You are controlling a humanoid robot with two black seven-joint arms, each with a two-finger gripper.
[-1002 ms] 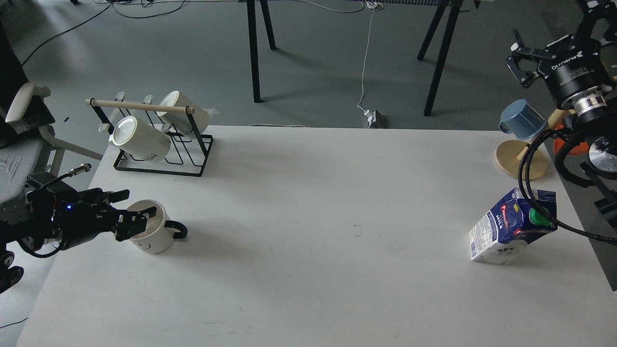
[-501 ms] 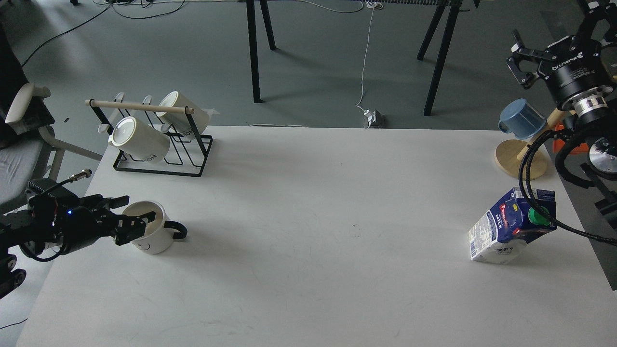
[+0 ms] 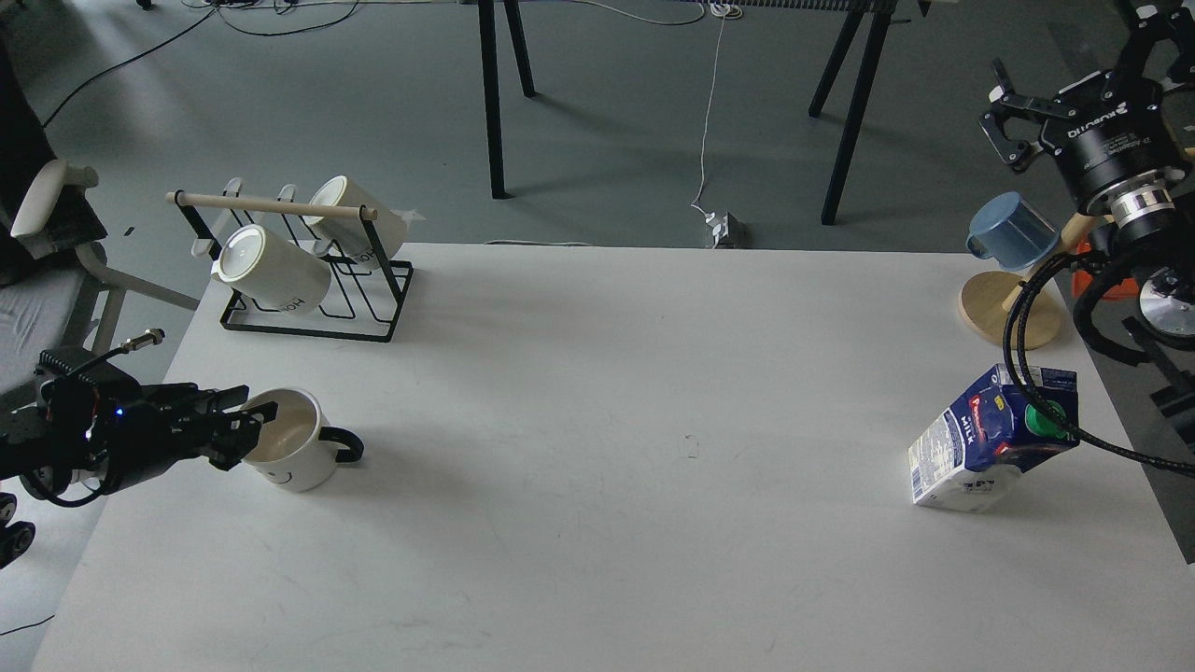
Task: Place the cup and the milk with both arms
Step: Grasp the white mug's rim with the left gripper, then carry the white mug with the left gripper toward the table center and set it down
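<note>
The cup (image 3: 297,455) is a white mug with a black handle pointing right and a small smiley face, standing upright near the table's left edge. My left gripper (image 3: 250,427) is open, its fingertips just at the cup's left rim and holding nothing. The milk (image 3: 980,441) is a dark blue and white carton with a green cap, standing at the right side of the table. A black cable of my right arm crosses in front of it. My right gripper (image 3: 1002,117) is open and empty, high up beyond the table's far right corner.
A black wire rack (image 3: 373,313) with two white lettered mugs stands at the back left. A blue cup (image 3: 1013,229) hangs on a wooden stand (image 3: 990,313) at the back right, below my right gripper. A chair (image 3: 47,215) stands left of the table (image 3: 607,420).
My left gripper has drawn back to the left, its finger coming out of the cup's mouth to the rim. The cup, the milk and the right arm have stayed in place.
</note>
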